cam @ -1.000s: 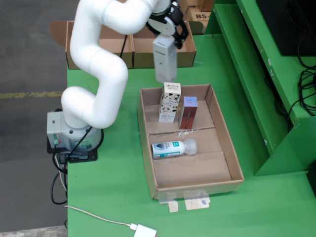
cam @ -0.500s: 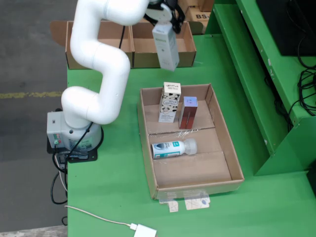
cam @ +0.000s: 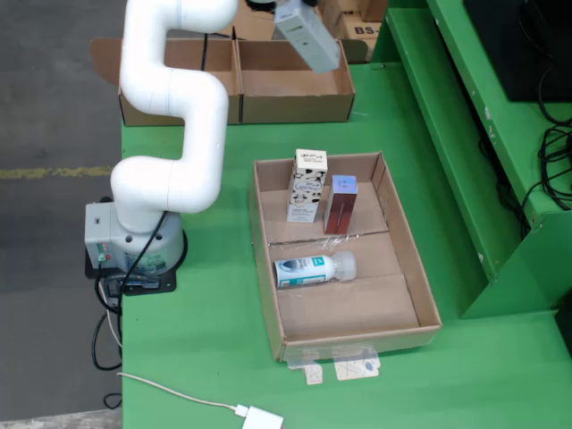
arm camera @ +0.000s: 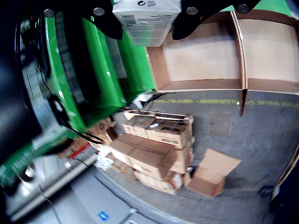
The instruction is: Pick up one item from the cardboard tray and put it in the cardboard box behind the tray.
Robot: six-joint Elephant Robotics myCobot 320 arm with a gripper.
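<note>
In the still view my arm holds a grey-white carton [cam: 307, 37] tilted in the air over the right-hand cardboard box [cam: 290, 85] behind the tray. The gripper is mostly cut off by that view's top edge. In the gripper view my gripper [arm camera: 147, 22] is shut on the same carton [arm camera: 145, 21], with black fingers [arm camera: 108, 25] on both sides and the box's open compartment [arm camera: 201, 56] beyond. The cardboard tray [cam: 264, 234] holds a cow-patterned carton [cam: 307, 185], a dark red box [cam: 341, 204] and a white bottle [cam: 313, 268] lying on its side.
A second open cardboard box [cam: 214, 55] stands left of the first. My arm's base [cam: 134, 241] sits at the table's left edge. A green frame [cam: 465, 134] rises on the right. A white cable and plug [cam: 259, 417] lie at the front. Stacked cartons [arm camera: 159, 149] are on the floor.
</note>
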